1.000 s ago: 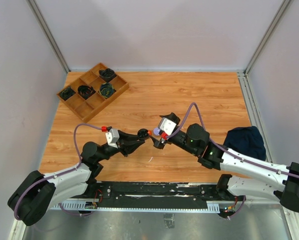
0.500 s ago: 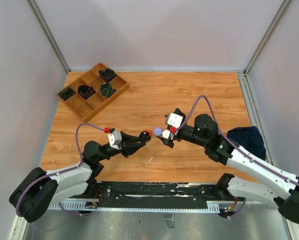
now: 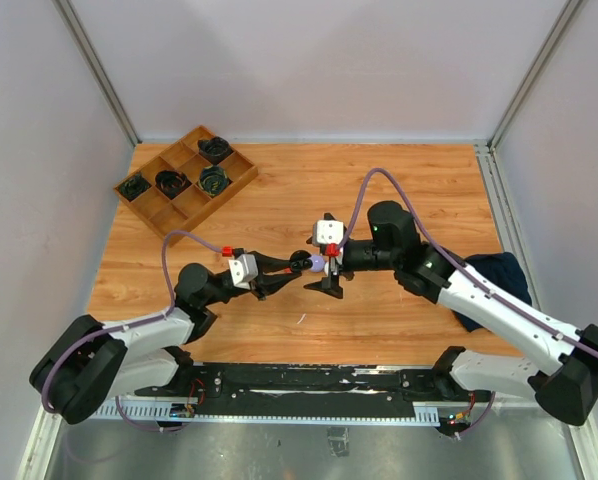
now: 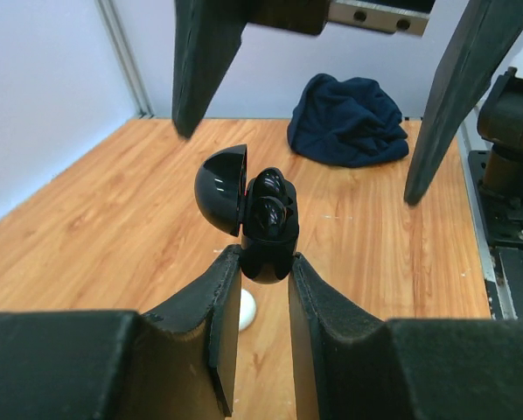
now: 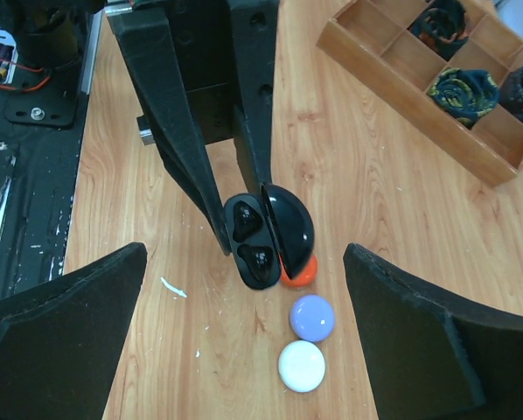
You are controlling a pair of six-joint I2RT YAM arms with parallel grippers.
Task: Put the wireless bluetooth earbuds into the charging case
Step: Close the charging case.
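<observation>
Left wrist | left gripper [image 4: 263, 264] clenched on open charging case [image 4: 258, 245], earbuds [image 4: 270, 213] seated | right gripper [image 5: 244, 254] released

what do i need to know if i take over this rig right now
Left gripper: shut on the black charging case, held up with its lid open.
Right gripper: open, empty, facing the case.
Done: two black earbuds appear seated in the case.
Left: probably closing the lid. The orange case, purple case and white case lie closed on the table close by; whether they need buds I cannot tell.
</observation>
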